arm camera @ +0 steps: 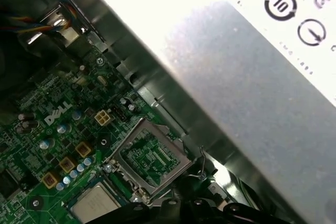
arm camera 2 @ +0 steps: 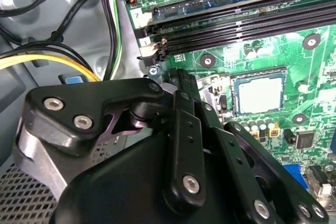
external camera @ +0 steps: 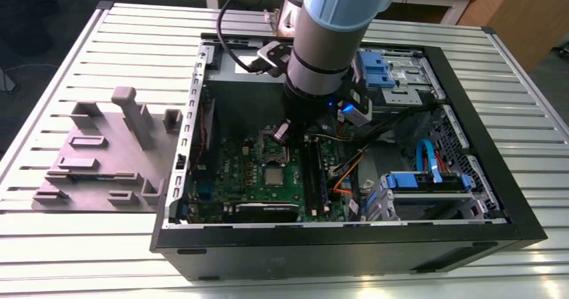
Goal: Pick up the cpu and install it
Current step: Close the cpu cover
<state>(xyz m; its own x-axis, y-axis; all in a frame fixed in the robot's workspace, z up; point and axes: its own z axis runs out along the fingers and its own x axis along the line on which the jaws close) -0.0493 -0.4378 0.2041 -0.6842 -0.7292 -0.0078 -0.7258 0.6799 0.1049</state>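
My end effector [external camera: 284,133] hangs inside the open computer case [external camera: 356,239], low over the motherboard [external camera: 233,172]. It is closed. The cpu [arm camera 2: 259,94] is not in my hold. It lies flat in its socket on the board, silvery top up, and the socket's metal frame [arm camera: 152,158] stands hinged open just beside it.

I judge the cpu light, stiff and thin, with a smooth metal lid that would slip under a careless pinch. Its underside contacts and the socket pins are probably the fragile part. The place to take hold is two opposite edges, keeping the chip level and never forcing it down at a tilt.

The case stands on the slatted worktop [external camera: 80,52]. It holds the board, the memory slots [arm camera 2: 236,19], loose cables [external camera: 348,169] and a blue-fronted drive cage [external camera: 427,182]. A grey fixture block [external camera: 98,159] with pockets sits on the worktop just beside the case, at the exterior view's left.
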